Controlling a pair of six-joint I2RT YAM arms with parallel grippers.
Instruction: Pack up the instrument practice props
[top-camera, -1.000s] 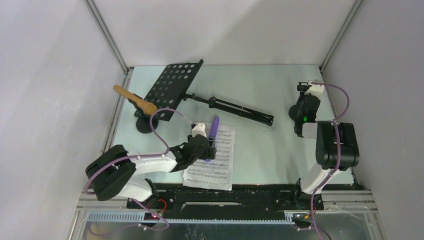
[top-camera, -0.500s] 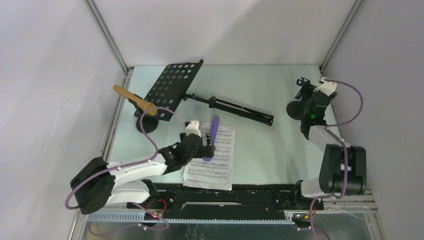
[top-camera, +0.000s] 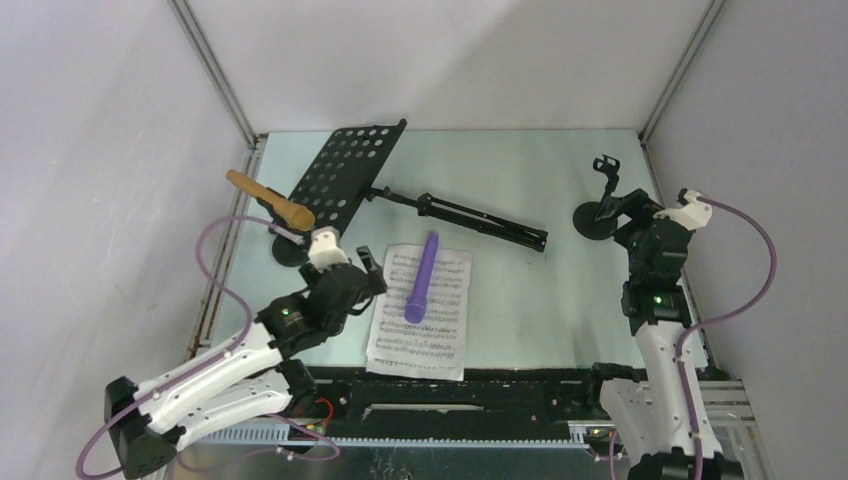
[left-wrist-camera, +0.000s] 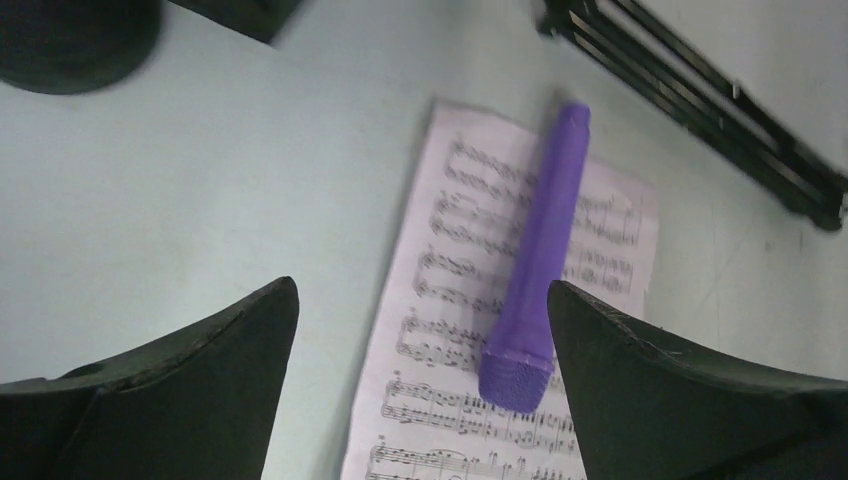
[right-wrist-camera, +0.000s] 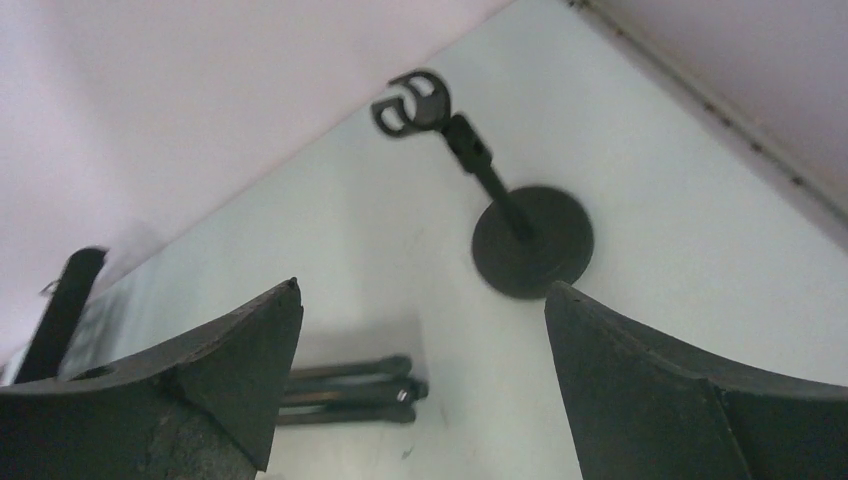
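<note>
Pale green desk (top-camera: 540, 300) carries everything, with plain grey walls behind and at both sides. At far left the tan microphone (top-camera: 268, 198) slants in a black round-based holder (top-camera: 288, 252). Its head meets the lower edge of the black perforated music rack (top-camera: 345, 172), though whether the two touch is hard to tell. The rack lies tilted toward the back left corner, and its folded tripod legs (top-camera: 470, 217) run rightward flat on the desk. The left fingers (left-wrist-camera: 180, 390) are spread wide and released, grasping nothing, between that holder and the white sheet-music page (top-camera: 440, 325). The purple microphone (top-camera: 421, 278) lies lengthwise on the page, head toward the near edge, with no grip on it. In the left wrist view the holder's base is cut off at the top corner. Near the back right a second holder (top-camera: 598, 218) stands upright with a forked clip on top. The right fingers (right-wrist-camera: 650, 400) are spread wide and released just beside it, not touching. The right wrist view shows the leg ends low and blurred
</note>
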